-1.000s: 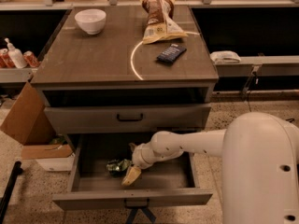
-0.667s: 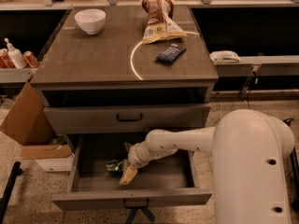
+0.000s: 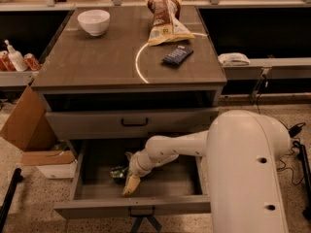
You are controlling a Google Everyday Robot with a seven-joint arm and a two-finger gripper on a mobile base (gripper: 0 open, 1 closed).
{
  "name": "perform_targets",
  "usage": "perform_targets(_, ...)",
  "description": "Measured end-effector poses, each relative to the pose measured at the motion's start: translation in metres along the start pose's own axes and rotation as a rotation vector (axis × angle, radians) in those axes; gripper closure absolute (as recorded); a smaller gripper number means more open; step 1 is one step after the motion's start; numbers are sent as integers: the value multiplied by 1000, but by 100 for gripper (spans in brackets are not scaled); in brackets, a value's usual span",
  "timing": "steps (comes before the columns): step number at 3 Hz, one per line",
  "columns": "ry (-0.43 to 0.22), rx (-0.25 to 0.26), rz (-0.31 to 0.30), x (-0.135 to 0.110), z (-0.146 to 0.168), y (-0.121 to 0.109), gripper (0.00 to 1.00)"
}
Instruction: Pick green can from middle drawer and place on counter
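Note:
The green can (image 3: pixel 116 173) lies on the floor of the open middle drawer (image 3: pixel 165 188), left of centre. My gripper (image 3: pixel 126 174) is reached down into the drawer right next to the can, on its right. It is open, with one pale finger (image 3: pixel 130 184) pointing toward the drawer front and the other just behind the can. The can sits at the mouth of the fingers. The counter (image 3: pixel 97 62) with its pale curved arc is above, and the white arm stretches in from the right.
On the counter stand a white bowl (image 3: pixel 94 21), a chip bag (image 3: pixel 166 19) and a dark flat packet (image 3: pixel 177 55). The closed drawer front with a black bar handle (image 3: pixel 134 123) overhangs the open drawer. A cardboard box (image 3: pixel 29 125) is at left, and red cans (image 3: pixel 31 61) stand on the side shelf.
My arm has slid a little to the left in the drawer, bringing the gripper closer around the green can. The can has stayed where it was.

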State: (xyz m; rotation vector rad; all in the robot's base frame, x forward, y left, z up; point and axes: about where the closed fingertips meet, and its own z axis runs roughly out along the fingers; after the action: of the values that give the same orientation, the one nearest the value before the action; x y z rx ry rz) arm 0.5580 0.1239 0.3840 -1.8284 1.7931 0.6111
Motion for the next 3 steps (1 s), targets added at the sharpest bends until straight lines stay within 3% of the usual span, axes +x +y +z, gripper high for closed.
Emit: perform_targets(3, -11, -19, -20, -4, 12, 6, 72)
